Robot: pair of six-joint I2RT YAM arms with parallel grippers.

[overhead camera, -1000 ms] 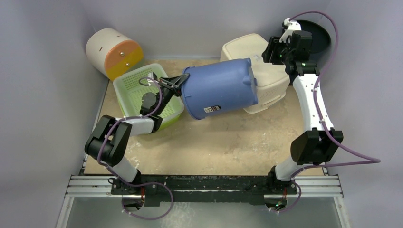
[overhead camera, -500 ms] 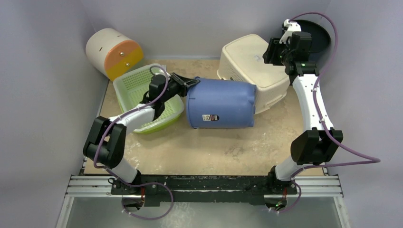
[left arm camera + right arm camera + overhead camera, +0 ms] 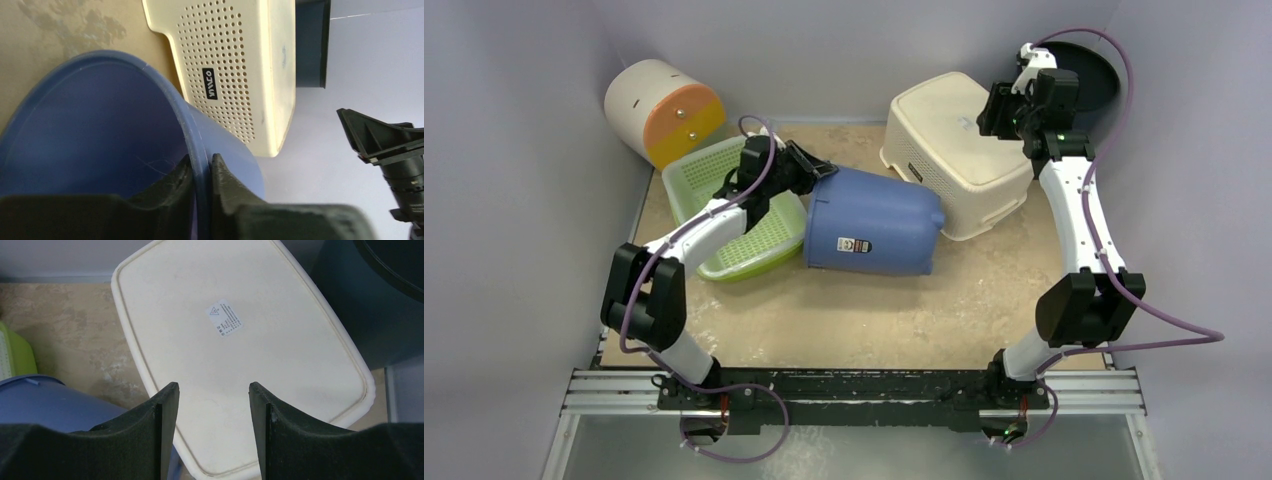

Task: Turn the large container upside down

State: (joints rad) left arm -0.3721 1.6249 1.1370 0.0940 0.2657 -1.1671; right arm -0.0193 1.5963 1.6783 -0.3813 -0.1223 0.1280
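Observation:
The large container is a blue bucket lying on its side in the middle of the table, its mouth facing left. My left gripper is shut on its rim, one finger inside and one outside. In the left wrist view the gripper pinches the thin blue wall of the container. My right gripper hovers open above a cream container at the back right. The right wrist view shows that gripper with nothing between its fingers, over the flat labelled base of the cream container.
A green basket sits at the left, touching the blue container's mouth end. A white and orange cylinder lies in the back left corner. A dark round bin stands in the back right corner, behind the right wrist.
The blue container has come down off the cream one and now lies lower on its side. My left gripper has come down and turned with the rim. The right arm has stayed still.

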